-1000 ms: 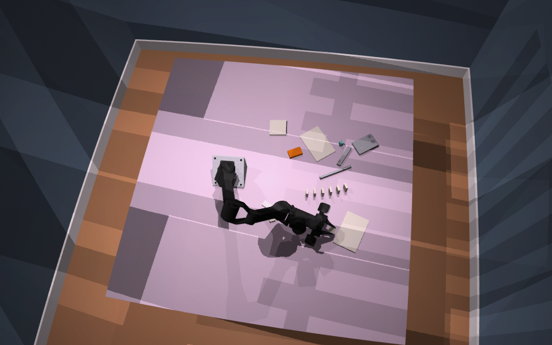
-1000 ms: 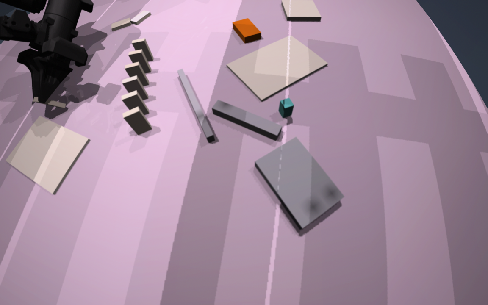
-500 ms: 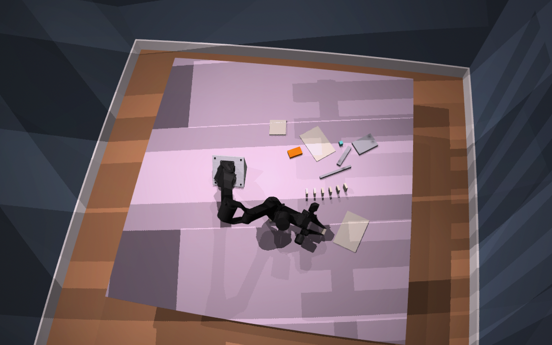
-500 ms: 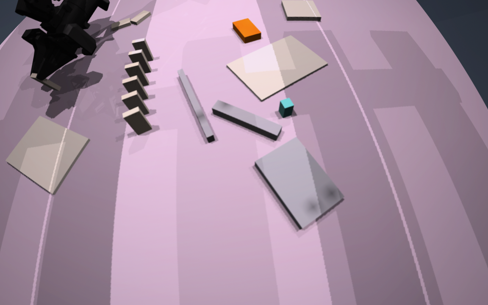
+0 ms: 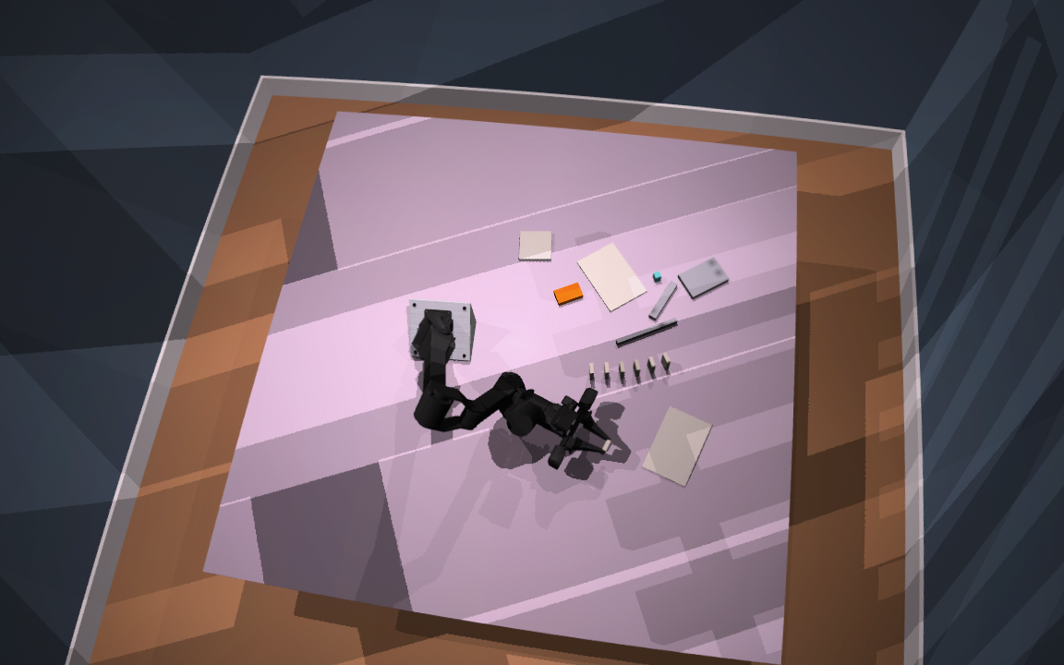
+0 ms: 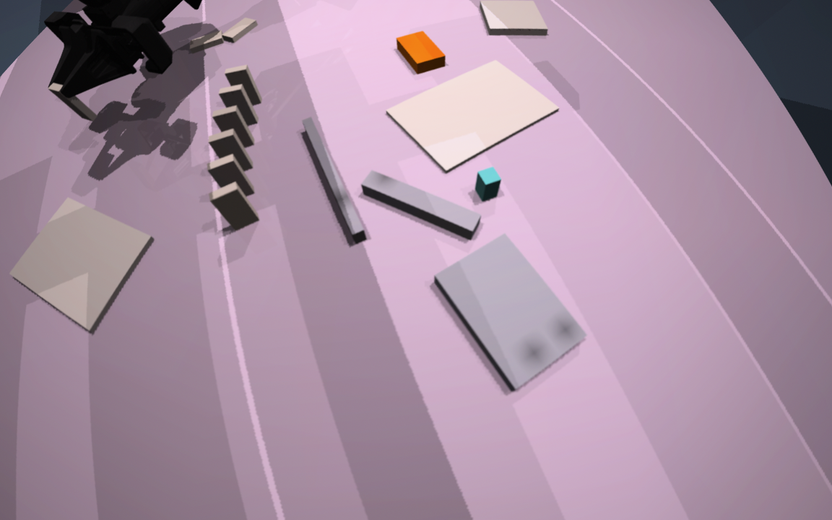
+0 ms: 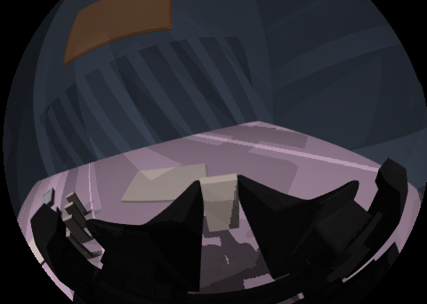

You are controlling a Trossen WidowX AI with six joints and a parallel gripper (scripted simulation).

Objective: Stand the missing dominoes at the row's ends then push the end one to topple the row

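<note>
Pinkish-lilac tabletop [image 5: 469,174] [image 6: 354,388] [image 7: 262,148] striped with light here, and across the exterior view we go! Far left, toward ten o'clock, the black gripper [image 5: 607,445] [image 6: 58,88] [image 7: 219,183] has its fingertips clamped on a beige rectangular domino [image 5: 607,446] [image 6: 76,106] [image 7: 220,204], its long axis sloping from ten toward four. At nine, a flat beige plate [image 5: 676,446] [image 6: 83,265] [image 7: 165,182]. Toward eleven, two loose beige dominoes [image 6: 239,29] lie flat, end toward end. Back at ten, six standing beige dominoes [image 5: 636,368] [image 6: 237,132] [image 7: 76,204] hold a spaced row, running twelve to six! Next, a slim grey bar [image 5: 646,332] [image 6: 331,178], then an orange block [image 5: 567,293] [image 6: 420,50] at twelve and a shorter grey bar [image 5: 662,300] [image 6: 420,202] near centre. Onward: a cream flat panel [image 5: 610,277] [image 6: 471,113] toward one, a small teal block [image 5: 658,276] [image 6: 488,183] near two, a grey slab [image 5: 703,277] [image 6: 506,310] near four, and a pale square tile [image 5: 535,245] [image 6: 513,16] up toward one.
</note>
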